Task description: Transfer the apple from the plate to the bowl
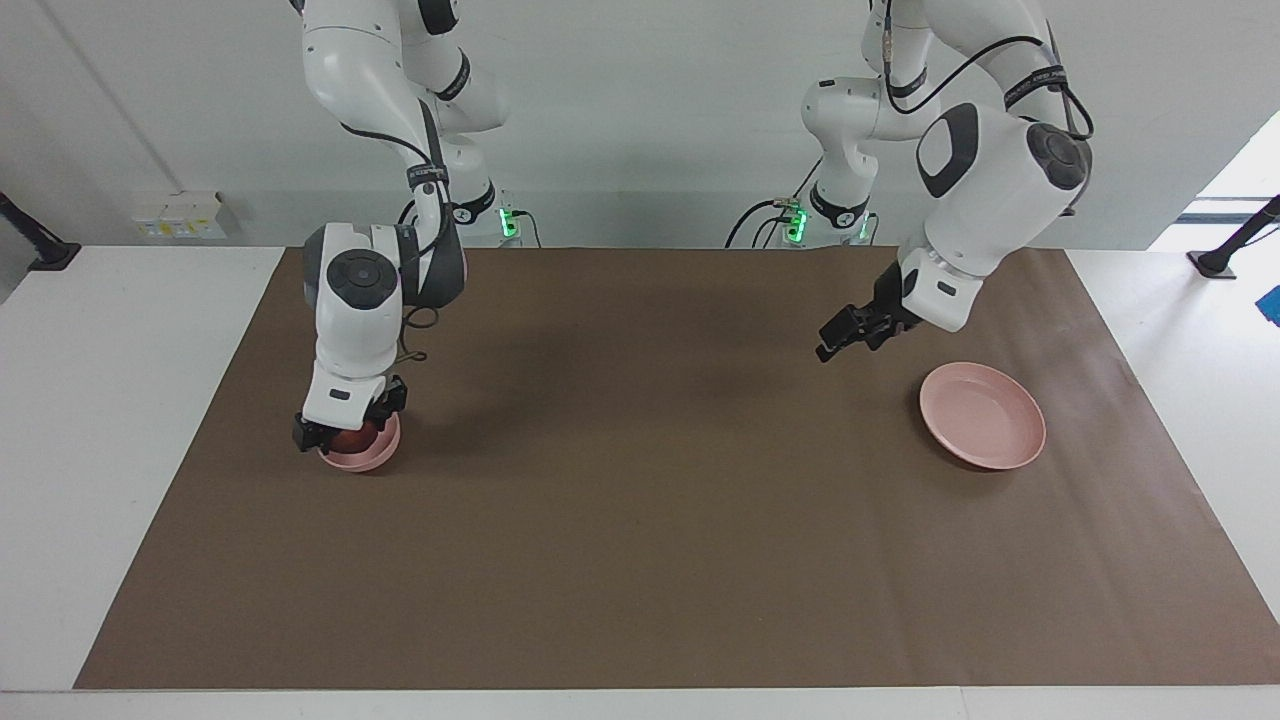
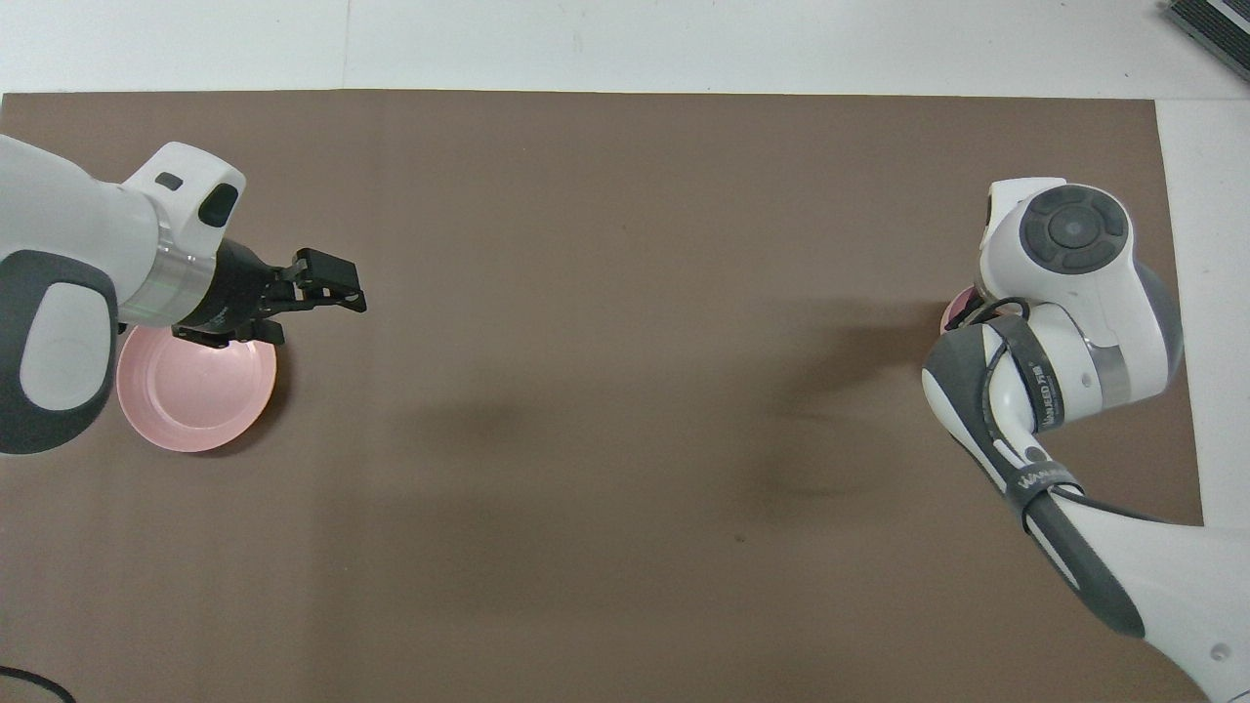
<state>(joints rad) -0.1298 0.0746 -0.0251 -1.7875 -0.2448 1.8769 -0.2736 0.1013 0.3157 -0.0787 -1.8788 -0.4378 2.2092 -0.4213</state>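
The dark red apple (image 1: pixel 350 440) is held over the small pink bowl (image 1: pixel 362 455) toward the right arm's end of the table. My right gripper (image 1: pixel 350 432) is above the bowl, holding the apple. In the overhead view only a sliver of the bowl (image 2: pixel 955 314) shows under the right arm, and the apple is hidden. The pink plate (image 1: pixel 983 415) lies empty toward the left arm's end and also shows in the overhead view (image 2: pixel 195 391). My left gripper (image 1: pixel 848 338) hangs open and empty in the air over the mat beside the plate; it also shows in the overhead view (image 2: pixel 330 283).
A brown mat (image 1: pixel 640 520) covers the table, with white tabletop (image 1: pixel 100 400) at either end. Nothing else lies on the mat between the bowl and the plate.
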